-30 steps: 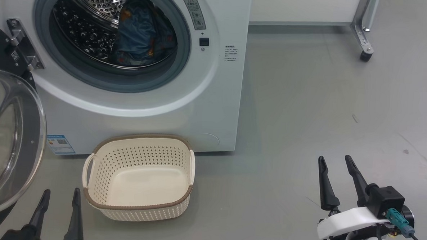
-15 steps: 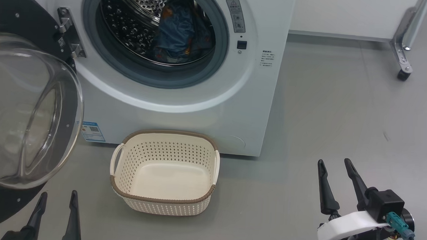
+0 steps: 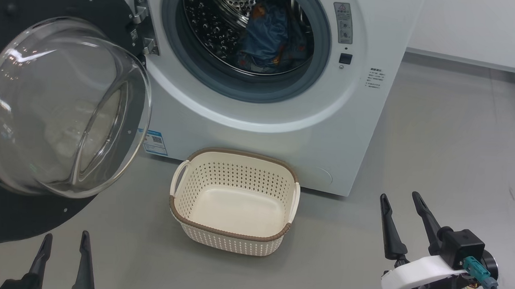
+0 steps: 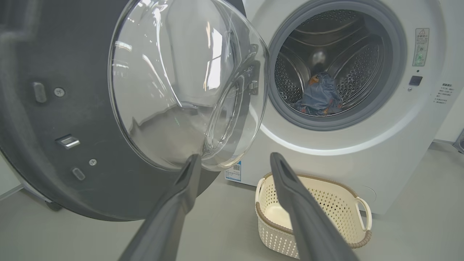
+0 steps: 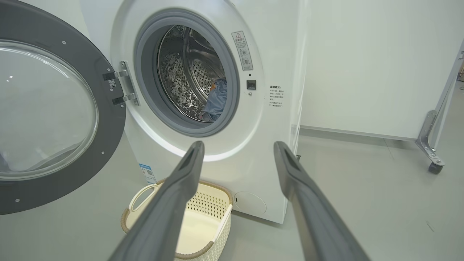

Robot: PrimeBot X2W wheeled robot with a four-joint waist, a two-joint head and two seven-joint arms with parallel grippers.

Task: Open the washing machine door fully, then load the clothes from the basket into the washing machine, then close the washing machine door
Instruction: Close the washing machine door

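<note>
a smooth pale grey floor (image 3: 436, 139) spreads out to the right, softly lit and faintly glossy, with a small dark scuff (image 3: 511, 193) near the right edge. at the far right a plain white wall (image 5: 362, 65) meets it, with a slanted metal leg (image 5: 433, 141) on a black caster wheel (image 5: 433, 167).

We see clear, glossy glass set in a matt dark rim on the washing machine door (image 3: 63, 110), smooth glossy white panels on the washing machine (image 3: 266, 136), a shiny perforated steel drum (image 3: 206, 20), soft crumpled blue cloth clothes (image 3: 266, 40) and a matt perforated cream plastic basket (image 3: 238, 178).
</note>
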